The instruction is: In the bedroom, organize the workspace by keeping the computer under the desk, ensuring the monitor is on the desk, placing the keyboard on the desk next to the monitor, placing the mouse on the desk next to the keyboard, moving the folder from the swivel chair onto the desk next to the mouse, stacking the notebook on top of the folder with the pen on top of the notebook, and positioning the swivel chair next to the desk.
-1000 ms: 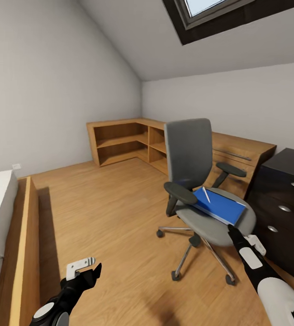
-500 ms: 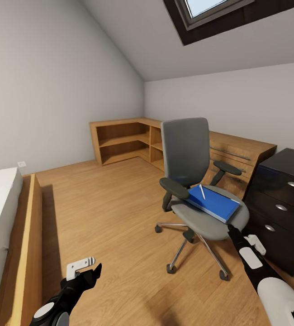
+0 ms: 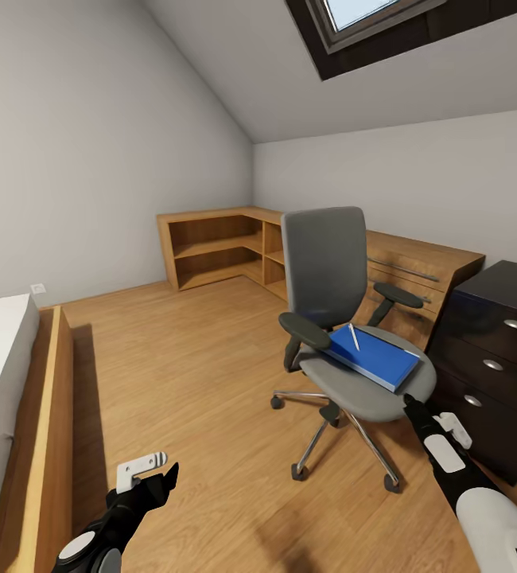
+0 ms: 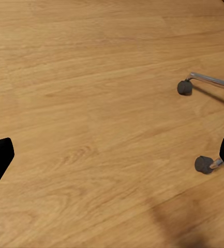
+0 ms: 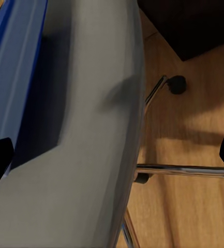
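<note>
The grey swivel chair (image 3: pixel 326 274) stands on the wood floor beside the black drawer unit of the desk (image 3: pixel 493 362). On its seat lies the blue folder (image 3: pixel 374 360), and the pale pen (image 3: pixel 355 337) rests on top of it. My right gripper (image 3: pixel 429 412) is open at the seat's front edge, close to the folder's near corner; its wrist view looks along the grey seat (image 5: pixel 91 134) and the folder's blue edge (image 5: pixel 16 57). Low over bare floor, my left gripper (image 3: pixel 151 474) is open and holds nothing. Computer, monitor, keyboard, mouse and notebook are out of view.
A low light-wood cabinet (image 3: pixel 219 243) runs along the far corner behind the chair. A bed with a wooden side board (image 3: pixel 48 414) lies at the left. The chair's chrome legs and castors (image 4: pixel 184 87) spread over the floor near my left gripper.
The whole picture has shifted slightly, so the camera moved. The chair and the folder have shifted left relative to both grippers.
</note>
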{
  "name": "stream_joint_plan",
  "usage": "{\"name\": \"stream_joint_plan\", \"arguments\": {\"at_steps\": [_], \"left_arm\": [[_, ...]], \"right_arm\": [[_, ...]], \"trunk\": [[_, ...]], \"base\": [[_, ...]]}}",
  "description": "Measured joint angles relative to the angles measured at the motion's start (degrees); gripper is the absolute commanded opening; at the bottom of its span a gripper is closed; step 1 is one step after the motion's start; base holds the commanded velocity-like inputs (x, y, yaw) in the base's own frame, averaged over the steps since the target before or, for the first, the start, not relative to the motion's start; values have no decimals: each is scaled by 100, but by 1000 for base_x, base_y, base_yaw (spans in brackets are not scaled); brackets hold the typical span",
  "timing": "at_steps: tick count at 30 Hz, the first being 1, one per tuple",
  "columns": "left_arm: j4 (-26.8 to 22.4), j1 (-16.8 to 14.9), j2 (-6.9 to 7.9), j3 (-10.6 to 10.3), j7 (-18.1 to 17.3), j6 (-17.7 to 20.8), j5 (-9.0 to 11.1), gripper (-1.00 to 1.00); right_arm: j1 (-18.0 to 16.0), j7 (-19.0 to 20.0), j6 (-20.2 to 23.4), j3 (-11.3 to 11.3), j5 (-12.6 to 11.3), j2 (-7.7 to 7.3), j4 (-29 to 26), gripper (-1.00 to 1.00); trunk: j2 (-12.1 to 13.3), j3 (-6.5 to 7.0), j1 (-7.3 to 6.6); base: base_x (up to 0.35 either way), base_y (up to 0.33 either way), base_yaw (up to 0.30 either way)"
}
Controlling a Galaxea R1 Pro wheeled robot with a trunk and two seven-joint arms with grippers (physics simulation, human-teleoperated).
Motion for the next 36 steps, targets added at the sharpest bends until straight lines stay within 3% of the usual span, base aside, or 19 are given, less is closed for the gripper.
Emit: {"name": "stream_joint_plan", "arguments": {"at_steps": [15,36], "left_arm": [[0,0,0,-3,0,-9,0,100],[0,0,0,-3,0,-4,0,100]], "right_arm": [[0,-8,-21,-22,9,-75,2,100],[0,0,-21,-24,0,-63,-5,100]], "trunk": [[0,0,-1],[0,0,0]], "base": [[16,-1,0],[68,-15,0]]}}
